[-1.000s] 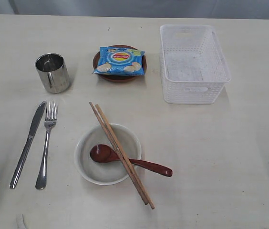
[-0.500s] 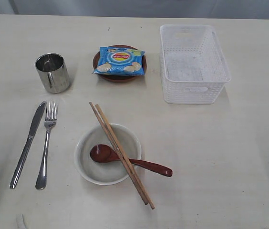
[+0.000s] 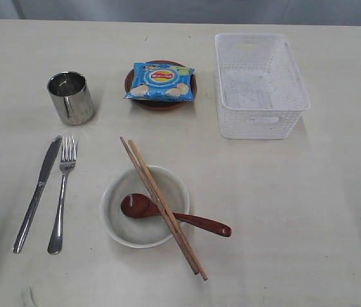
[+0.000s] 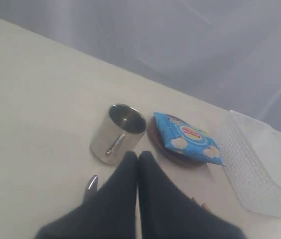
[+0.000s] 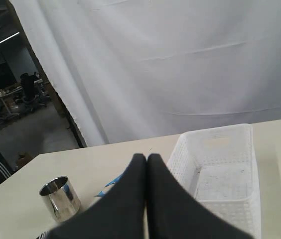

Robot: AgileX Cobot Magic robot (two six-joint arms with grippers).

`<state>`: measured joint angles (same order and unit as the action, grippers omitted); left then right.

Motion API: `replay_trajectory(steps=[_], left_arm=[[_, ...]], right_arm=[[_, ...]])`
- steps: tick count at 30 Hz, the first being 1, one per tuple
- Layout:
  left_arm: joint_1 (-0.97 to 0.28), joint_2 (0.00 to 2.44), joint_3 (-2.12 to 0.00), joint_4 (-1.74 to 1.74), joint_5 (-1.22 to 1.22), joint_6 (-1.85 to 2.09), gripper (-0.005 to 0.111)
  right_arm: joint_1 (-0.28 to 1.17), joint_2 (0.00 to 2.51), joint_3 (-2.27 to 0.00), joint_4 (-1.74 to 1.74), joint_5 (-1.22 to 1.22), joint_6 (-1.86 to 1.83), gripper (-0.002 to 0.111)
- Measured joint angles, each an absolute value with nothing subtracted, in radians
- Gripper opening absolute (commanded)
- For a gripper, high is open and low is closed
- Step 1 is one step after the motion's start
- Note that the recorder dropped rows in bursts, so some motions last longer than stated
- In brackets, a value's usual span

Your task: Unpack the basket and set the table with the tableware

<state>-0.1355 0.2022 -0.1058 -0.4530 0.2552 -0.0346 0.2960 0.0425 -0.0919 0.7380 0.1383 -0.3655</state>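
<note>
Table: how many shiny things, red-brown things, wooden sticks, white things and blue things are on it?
Shiny steel: 3 (knife, fork, cup)
Red-brown: 2 (plate, spoon)
Wooden: 2 (chopsticks)
White: 2 (bowl, basket)
Blue: 1 (chips bag)
Total: 10

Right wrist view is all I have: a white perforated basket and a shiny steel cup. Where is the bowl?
Observer: The pale grey-white round bowl sits on the pale off-white table, lower and to the left of the white perforated plastic basket in the exterior view.
Operator: Anything in it?
Observer: A dark red-brown spoon has its head inside the bowl and its handle over the rim.
Operator: And the chopsticks?
Observer: The wooden chopsticks lie across the bowl, over the spoon's handle.
</note>
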Motion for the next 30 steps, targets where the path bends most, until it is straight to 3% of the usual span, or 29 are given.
replay_trajectory(steps=[10,30], left_arm=[[-0.135,0.131,-0.106,-0.277,0.164,-0.028,0.0],[-0.135,0.004,-0.004,-0.035,0.298,-0.042,0.0]], right_arm=[[0.296,0.042,-0.092,0.738,0.138,-0.366,-0.001],[0.297,0.042,-0.092,0.738,0.138,-0.366,-0.001]])
